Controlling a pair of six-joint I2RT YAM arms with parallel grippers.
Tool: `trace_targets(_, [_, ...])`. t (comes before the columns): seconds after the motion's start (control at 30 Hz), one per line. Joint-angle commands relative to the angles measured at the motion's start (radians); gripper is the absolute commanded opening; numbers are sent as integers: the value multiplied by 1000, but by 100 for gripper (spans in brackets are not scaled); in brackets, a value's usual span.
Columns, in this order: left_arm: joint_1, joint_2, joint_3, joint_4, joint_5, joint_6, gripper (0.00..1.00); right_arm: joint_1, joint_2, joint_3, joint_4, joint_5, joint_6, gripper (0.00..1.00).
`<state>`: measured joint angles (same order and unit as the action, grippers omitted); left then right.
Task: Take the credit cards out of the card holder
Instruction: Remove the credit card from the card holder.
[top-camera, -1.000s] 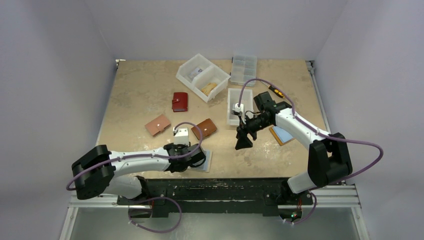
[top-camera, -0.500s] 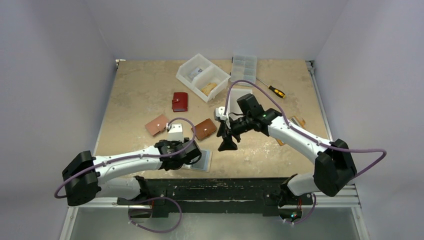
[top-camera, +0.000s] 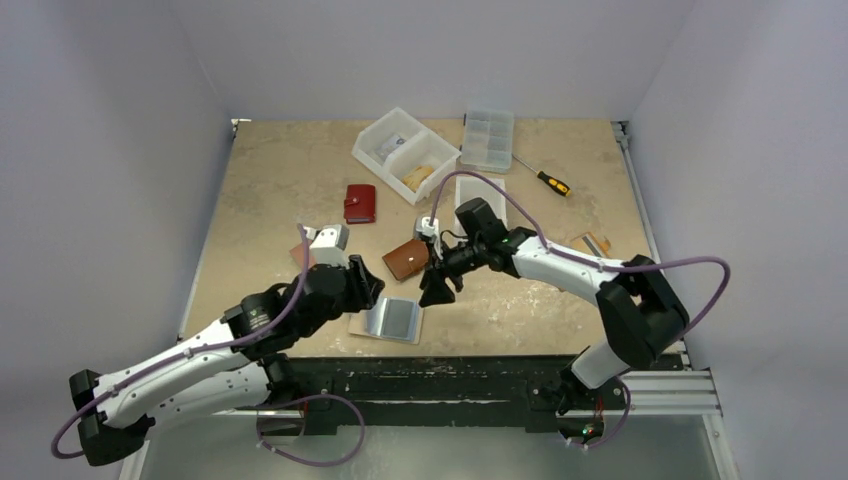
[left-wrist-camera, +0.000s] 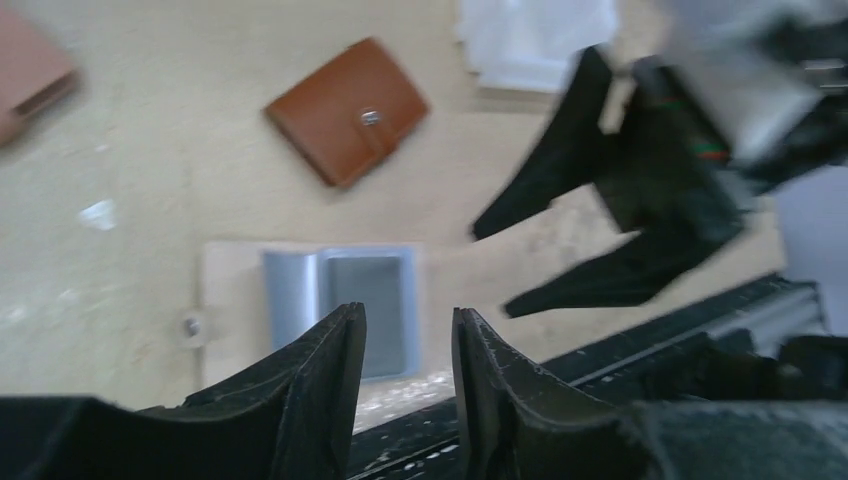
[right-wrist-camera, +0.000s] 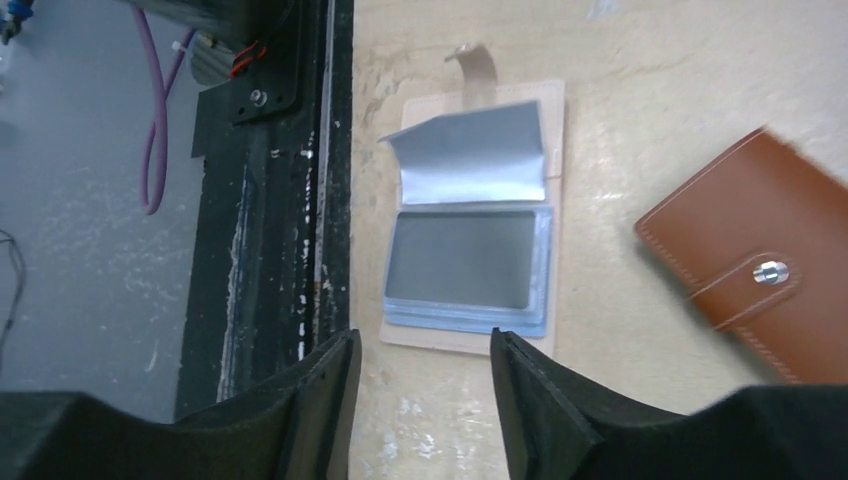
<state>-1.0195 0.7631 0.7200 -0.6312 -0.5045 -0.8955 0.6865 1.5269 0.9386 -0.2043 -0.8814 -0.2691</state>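
The card holder lies open near the table's front edge, a beige cover with blue-grey plastic sleeves. A grey credit card shows inside the top sleeve; one sleeve leaf is folded up. My left gripper hovers open just left of the holder, with nothing between its fingers. Hanging open just right of the holder, my right gripper is empty too, and its tips sit short of the holder's edge.
A brown snap wallet lies right behind the holder, a red one farther back, and a pink one half hidden by my left arm. White bins, a clear organiser, a white tray and a screwdriver stand at the back. The table's black front rail runs beside the holder.
My left gripper lifted off the card holder and pulled back to the left. My right gripper swept left and down from the right side to just beside the holder.
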Motion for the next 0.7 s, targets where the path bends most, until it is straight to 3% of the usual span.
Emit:
trace_targets(0.0, [2, 27, -64, 284, 250, 156, 37, 22, 46, 41, 43, 24, 85, 53])
trace_targets(0.23, [2, 273, -121, 309, 215, 104, 35, 21, 81, 42, 61, 75, 125, 23])
trace_targets(0.33, [3, 334, -137, 302, 167, 81, 38, 22, 93, 48, 70, 78, 143, 11])
trace_targets(0.53, [4, 419, -150, 338, 160, 63, 58, 20, 114, 77, 38, 115, 129, 6])
trace_targets(0.67, [4, 487, -150, 354, 205, 59, 61, 13, 120, 86, 20, 122, 109, 6])
